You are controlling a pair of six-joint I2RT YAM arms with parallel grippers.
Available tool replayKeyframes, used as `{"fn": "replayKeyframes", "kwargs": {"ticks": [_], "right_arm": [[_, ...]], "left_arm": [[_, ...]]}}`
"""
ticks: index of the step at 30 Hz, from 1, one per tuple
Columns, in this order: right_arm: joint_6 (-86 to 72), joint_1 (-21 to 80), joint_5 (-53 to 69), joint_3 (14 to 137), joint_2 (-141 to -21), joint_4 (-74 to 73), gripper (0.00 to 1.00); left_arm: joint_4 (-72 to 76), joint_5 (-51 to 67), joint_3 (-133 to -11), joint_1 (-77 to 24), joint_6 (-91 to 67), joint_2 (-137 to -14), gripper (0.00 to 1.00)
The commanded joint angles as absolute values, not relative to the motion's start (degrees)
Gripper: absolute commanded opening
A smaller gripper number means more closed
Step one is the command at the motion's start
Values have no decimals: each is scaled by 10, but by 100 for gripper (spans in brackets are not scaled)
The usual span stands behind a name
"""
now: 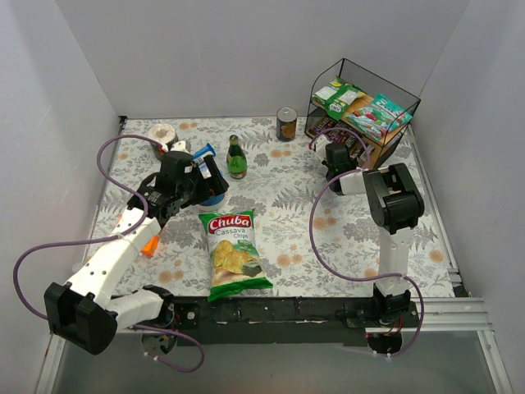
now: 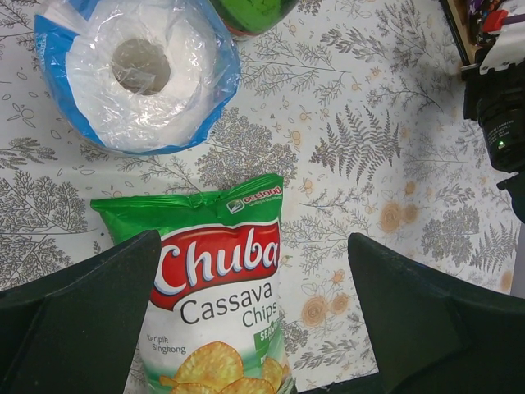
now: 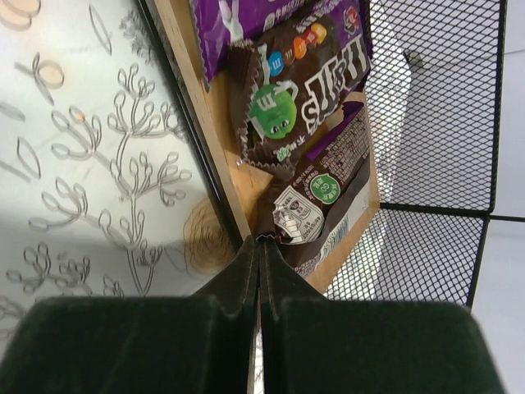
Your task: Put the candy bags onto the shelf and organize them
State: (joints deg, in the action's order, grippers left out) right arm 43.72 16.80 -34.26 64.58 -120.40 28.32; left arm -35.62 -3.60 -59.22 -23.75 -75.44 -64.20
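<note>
The shelf stands at the back right. A teal candy bag and a green-and-white one lie on its top board. My right gripper is at the lower board. It is shut on the crimped edge of a narrow dark brown candy bag. That bag lies on the board beside a brown M&M's bag and a purple one. My left gripper is open and empty above the top of the Chuba chips bag.
A wrapped paper roll and a green bottle stand near the left gripper. A can stands left of the shelf. A tape roll is at the back left. An orange packet lies under the left arm. Black mesh backs the shelf.
</note>
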Motion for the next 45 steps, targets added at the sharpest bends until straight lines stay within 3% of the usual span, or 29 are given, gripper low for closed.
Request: {"fn": "replayKeyframes", "kwargs": {"ticks": [1, 20, 24, 27, 45], "right_arm": [[421, 162, -333, 681, -1223, 297, 1], [406, 141, -328, 732, -1246, 278, 2], [410, 141, -337, 717, -1241, 301, 20], [417, 141, -348, 707, -1232, 323, 25], [440, 153, -385, 609, -1183, 414, 30]], "left_arm": [[-367, -40, -625, -236, -753, -648, 98], [-366, -43, -624, -236, -759, -657, 98], [-367, -44, -623, -237, -760, -656, 98], [-367, -46, -621, -236, -761, -653, 98], [-359, -38, -606, -236, -766, -642, 98]]}}
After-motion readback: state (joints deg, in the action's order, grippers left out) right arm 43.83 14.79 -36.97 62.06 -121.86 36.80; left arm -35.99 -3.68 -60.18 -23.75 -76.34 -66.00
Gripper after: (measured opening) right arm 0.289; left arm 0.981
